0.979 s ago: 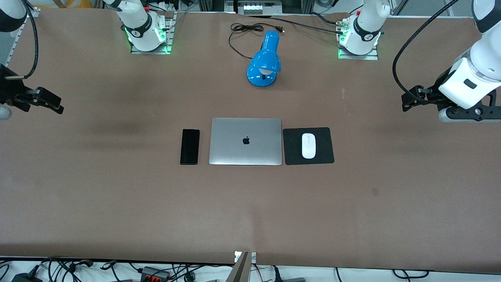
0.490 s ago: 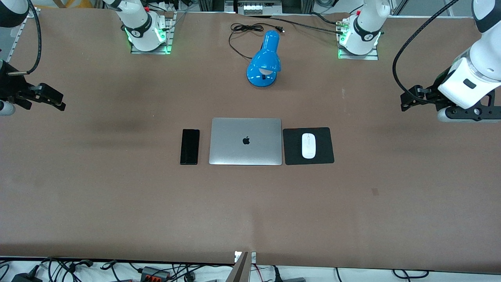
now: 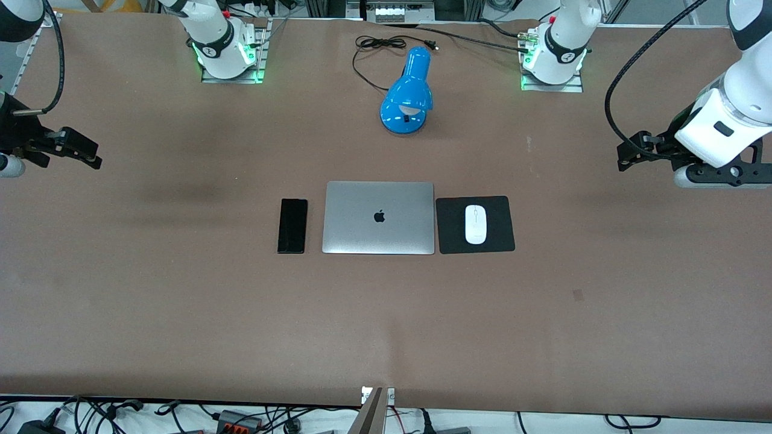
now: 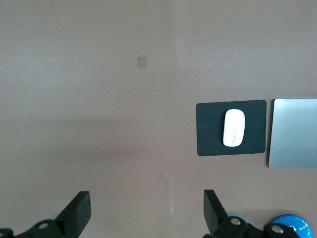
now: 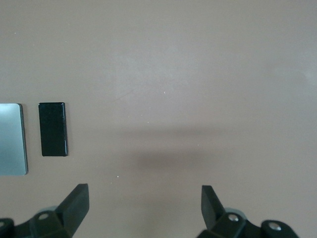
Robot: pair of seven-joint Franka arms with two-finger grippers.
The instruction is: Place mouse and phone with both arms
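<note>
Surface [image 3: 181,313]: brown and flat, carrying a short row of things at its middle; wide bare stretches run from that row toward both arms' ends and toward the front camera.
Mouse [image 3: 475,224]: white oval, lying on a black square mouse mat [image 3: 503,238], inside the mat's edges on every side.
Mat: just beside the closed silver laptop [image 3: 378,217], toward the left arm's end.
Phone [image 3: 292,225]: black slab lying flat, just beside the laptop toward the right arm's end; a thin gap shows between their edges.
Desk lamp [image 3: 408,93]: blue, lying near the arms' bases, farther from the front camera than the laptop.
Left tool [image 3: 627,155]: up over bare surface near the left arm's end, well apart from the mouse; fingers [image 4: 213,210] spread wide, grasping nothing.
Right tool [image 3: 90,158]: over bare surface near the right arm's end, well apart from the phone; fingers [image 5: 75,202] spread wide, released.
</note>
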